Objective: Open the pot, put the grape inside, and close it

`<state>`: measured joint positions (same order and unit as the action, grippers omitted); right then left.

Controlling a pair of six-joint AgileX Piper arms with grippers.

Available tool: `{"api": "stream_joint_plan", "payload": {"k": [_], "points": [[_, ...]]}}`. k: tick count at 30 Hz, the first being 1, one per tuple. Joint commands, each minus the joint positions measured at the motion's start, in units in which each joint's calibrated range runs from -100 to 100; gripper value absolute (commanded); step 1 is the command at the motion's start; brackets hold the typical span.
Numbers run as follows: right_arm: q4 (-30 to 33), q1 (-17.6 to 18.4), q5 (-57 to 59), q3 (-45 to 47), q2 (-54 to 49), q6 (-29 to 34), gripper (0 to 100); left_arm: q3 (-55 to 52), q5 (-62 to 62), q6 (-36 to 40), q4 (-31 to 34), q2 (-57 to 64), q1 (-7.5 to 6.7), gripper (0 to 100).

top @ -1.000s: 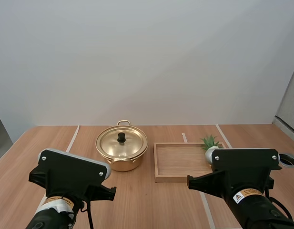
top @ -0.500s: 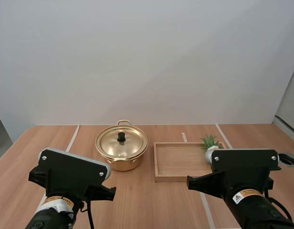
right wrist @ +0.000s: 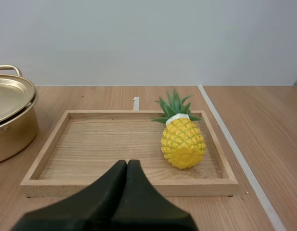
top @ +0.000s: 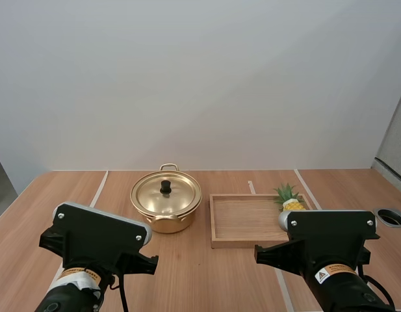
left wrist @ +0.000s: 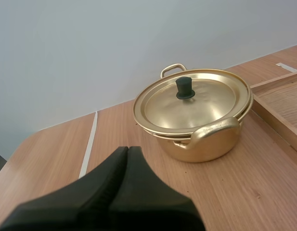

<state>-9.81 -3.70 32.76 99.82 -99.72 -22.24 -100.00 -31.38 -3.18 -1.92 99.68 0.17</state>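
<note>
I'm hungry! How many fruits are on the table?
1. A pineapple sits in the wooden tray, toward its right side. The lid is on the pot, so more could be hidden inside.

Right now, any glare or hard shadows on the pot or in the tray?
Left wrist view: lid has a soft sheen, no harsh glare; pot throws a faint shadow on the table. Right wrist view: even light, pineapple casts a soft shadow in the tray. High view: mild reflection on the lid.
</note>
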Motion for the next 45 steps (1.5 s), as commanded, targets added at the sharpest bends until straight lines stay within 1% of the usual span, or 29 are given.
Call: {"api": "stream_joint_plan", "payload": {"k": [1,23,25,27,28,45], "points": [[-0.2,-0.2,-1.2,0.2,-0.3,-0.1,1,0.0,-0.1,0.1,-0.4,0.3,-0.13,0],[-0.2,-0.2,-1.2,0.2,-0.3,-0.1,1,0.0,-0.1,0.1,-0.8,0.3,-0.13,0],[-0.2,-0.2,-1.2,0.2,-0.3,-0.1,1,0.0,-0.1,1.6,-0.8,0.3,-0.13,0],[-0.2,-0.2,-1.2,0.2,-0.3,-0.1,1,0.0,-0.1,6.1,-0.8,0.3,-0.13,0],[-0.2,-0.2,-1.2,0.2,-0.3,-0.1,1,0.0,-0.1,6.9,-0.6,0.3,-0.13,0],[-0.2,-0.2,-1.2,0.2,-0.3,-0.1,1,0.0,0.8,6.8,-0.6,0.3,-0.13,0]]}}
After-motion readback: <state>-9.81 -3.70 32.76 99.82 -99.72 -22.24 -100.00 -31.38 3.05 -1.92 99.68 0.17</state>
